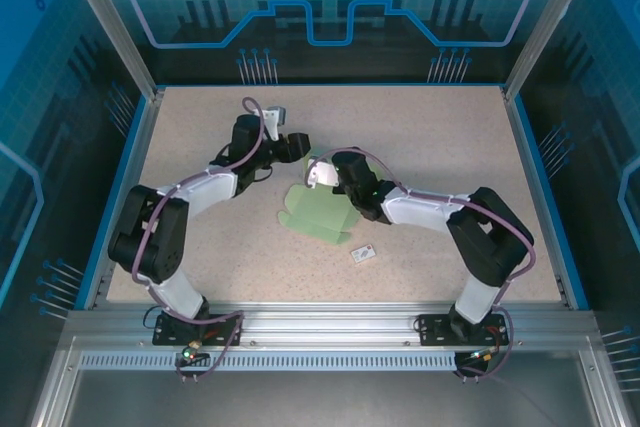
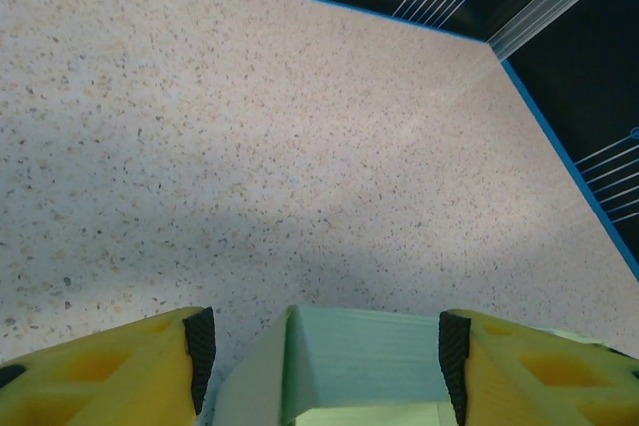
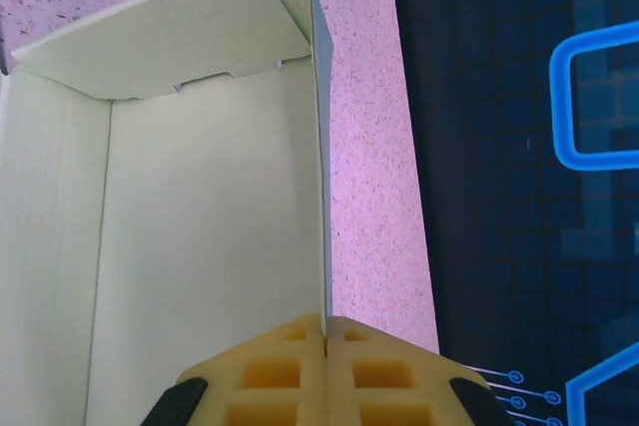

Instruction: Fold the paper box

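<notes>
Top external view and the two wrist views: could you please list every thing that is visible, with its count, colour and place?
paper box: one, pale mint green, partly folded, middle of the table.
tag: one, white with dark marks, on the table near-right of the box.
table: one, speckled beige.
frame rail: one, silver, along the near edge.
arms: two, black and white, bases on the rail.
left fingers: two, yellow, apart, box between them.
right fingers: two, yellow, shut on a box wall.
</notes>
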Motion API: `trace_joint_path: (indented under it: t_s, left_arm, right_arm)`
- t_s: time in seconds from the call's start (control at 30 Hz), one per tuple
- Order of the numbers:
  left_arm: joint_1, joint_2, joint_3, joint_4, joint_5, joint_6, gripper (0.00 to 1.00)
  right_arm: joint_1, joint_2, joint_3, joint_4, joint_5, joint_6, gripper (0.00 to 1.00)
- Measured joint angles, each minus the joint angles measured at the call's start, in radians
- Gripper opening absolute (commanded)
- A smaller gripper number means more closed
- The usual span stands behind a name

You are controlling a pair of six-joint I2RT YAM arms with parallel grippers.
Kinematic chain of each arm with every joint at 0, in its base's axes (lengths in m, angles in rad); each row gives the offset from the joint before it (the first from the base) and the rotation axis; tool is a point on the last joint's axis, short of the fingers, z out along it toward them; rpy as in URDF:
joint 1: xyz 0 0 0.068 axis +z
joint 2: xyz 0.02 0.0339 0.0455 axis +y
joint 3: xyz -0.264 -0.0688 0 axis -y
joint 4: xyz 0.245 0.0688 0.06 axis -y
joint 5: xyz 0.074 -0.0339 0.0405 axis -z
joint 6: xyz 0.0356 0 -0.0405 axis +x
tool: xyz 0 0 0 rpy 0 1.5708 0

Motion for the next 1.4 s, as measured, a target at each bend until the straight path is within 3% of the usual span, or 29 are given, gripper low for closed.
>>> trace_joint_path:
  t_s: [0.33, 0.87, 1.1, 1.4]
  left_arm:
    - [0.0, 0.089, 0.052, -0.108, 0.037, -0.001, 0.5]
    - [0.0, 0.124, 0.058, -0.051, 0.115, -0.064, 0.27]
    - [0.0, 0.128, 0.057, -0.047, 0.115, -0.079, 0.23]
    - [0.0, 0.13, 0.036, -0.014, 0.115, -0.079, 0.26]
  right_arm:
    - [0.005, 0.024, -0.013, 0.072, 0.023, -0.031, 0.0]
    - [0.005, 0.026, -0.039, 0.092, 0.043, -0.034, 0.0]
    - [0.005, 0.027, -0.042, 0.099, 0.047, -0.034, 0.0]
    - [0.011, 0.027, -0.055, 0.114, 0.056, -0.035, 0.0]
